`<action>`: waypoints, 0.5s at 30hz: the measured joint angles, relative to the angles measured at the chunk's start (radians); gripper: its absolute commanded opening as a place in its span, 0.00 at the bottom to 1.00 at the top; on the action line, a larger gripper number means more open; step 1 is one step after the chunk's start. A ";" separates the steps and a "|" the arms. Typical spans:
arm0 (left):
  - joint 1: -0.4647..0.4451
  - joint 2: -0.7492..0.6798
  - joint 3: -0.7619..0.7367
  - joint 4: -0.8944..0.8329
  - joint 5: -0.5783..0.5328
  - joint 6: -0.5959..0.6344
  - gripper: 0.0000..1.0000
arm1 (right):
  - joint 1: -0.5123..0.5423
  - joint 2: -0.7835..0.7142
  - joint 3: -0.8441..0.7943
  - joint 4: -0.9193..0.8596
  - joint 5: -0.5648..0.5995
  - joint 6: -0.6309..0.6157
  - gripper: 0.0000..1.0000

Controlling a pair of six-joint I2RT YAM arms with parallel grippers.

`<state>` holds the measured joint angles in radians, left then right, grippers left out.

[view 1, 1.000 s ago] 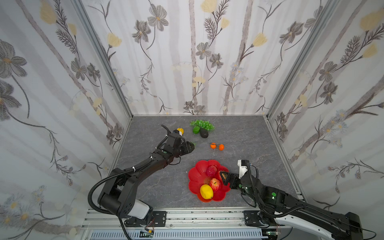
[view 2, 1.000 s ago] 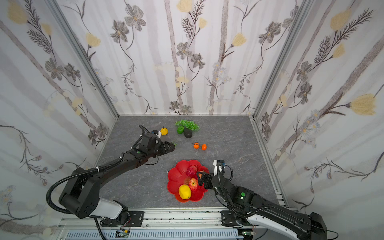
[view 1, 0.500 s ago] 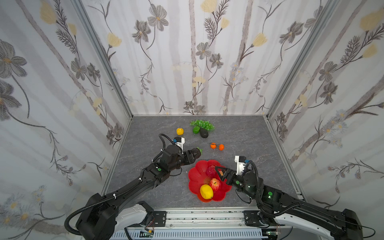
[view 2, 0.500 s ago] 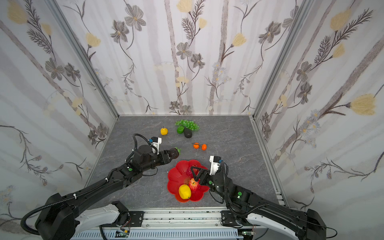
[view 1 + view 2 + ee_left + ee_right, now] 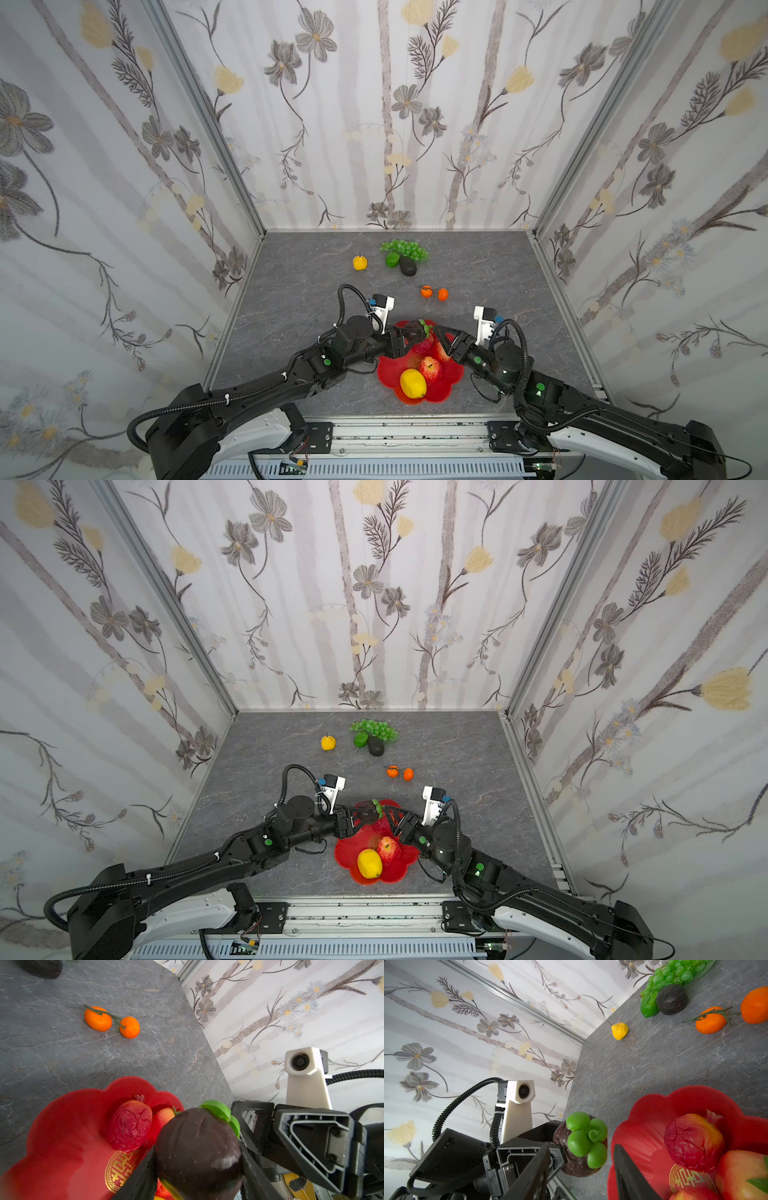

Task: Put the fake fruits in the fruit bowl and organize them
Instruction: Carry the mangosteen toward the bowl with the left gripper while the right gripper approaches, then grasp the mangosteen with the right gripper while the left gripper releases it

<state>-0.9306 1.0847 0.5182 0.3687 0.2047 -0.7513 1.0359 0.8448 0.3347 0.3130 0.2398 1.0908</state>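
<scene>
My left gripper (image 5: 197, 1157) is clamped on a dark fruit (image 5: 580, 1145) with a green leafy cap. It holds the fruit in the air above the far rim of the fruit bowl (image 5: 446, 386), with the cap turned toward my other arm. My right gripper (image 5: 439, 337) faces it from the opposite side of that same rim. Its jaws stand apart on either side of the cap, and the right wrist view shows a thin gap between one finger (image 5: 629, 1172) and the fruit. I cannot tell whether the second finger touches the fruit, because my left gripper's finger overlaps it there.

Inside the bowl:
- A yellow lemon (image 5: 412, 383) lies toward the near rim.
- A red apple (image 5: 430, 368) sits just beside the lemon, at the centre.
- A wrinkled red fruit (image 5: 128, 1126) lies toward the far rim, past the gold emblem (image 5: 119, 1167) on the bowl's floor.

Outside the bowl, on the grey tabletop (image 5: 299, 291) beyond its far rim:
- Two oranges (image 5: 426, 291) joined by one stem lie nearest the bowl.
- A green grape bunch (image 5: 405, 248) lies well beyond the oranges.
- A green lime (image 5: 392, 259) and a dark avocado (image 5: 408, 266) lie side by side, close against the bunch.
- A yellow pear (image 5: 360, 262) stands apart from that group, farther toward my left.
</scene>
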 measured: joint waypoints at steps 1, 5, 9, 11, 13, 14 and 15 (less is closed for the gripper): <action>-0.009 0.000 -0.002 0.007 -0.006 0.000 0.53 | 0.000 0.005 0.001 0.002 -0.003 0.000 0.43; -0.029 0.000 -0.011 0.039 -0.019 0.001 0.53 | -0.001 0.006 0.000 0.004 -0.006 0.000 0.35; -0.037 -0.014 -0.017 0.048 -0.026 0.003 0.53 | -0.001 -0.001 0.000 0.003 -0.006 0.000 0.30; -0.042 -0.028 -0.026 0.050 -0.029 0.003 0.53 | -0.001 -0.006 0.000 0.003 -0.005 0.000 0.28; -0.046 -0.043 -0.036 0.049 -0.032 0.003 0.53 | -0.001 -0.006 0.000 0.000 -0.005 0.000 0.27; -0.046 -0.051 -0.040 0.048 -0.034 0.003 0.53 | -0.001 -0.006 0.000 -0.002 -0.005 0.000 0.26; -0.046 -0.056 -0.042 0.047 -0.038 0.003 0.53 | -0.001 -0.006 0.000 -0.003 -0.005 0.000 0.25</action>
<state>-0.9768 1.0290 0.4759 0.4156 0.1665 -0.7483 1.0348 0.8391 0.3344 0.3103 0.2344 1.0908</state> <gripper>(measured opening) 0.544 0.269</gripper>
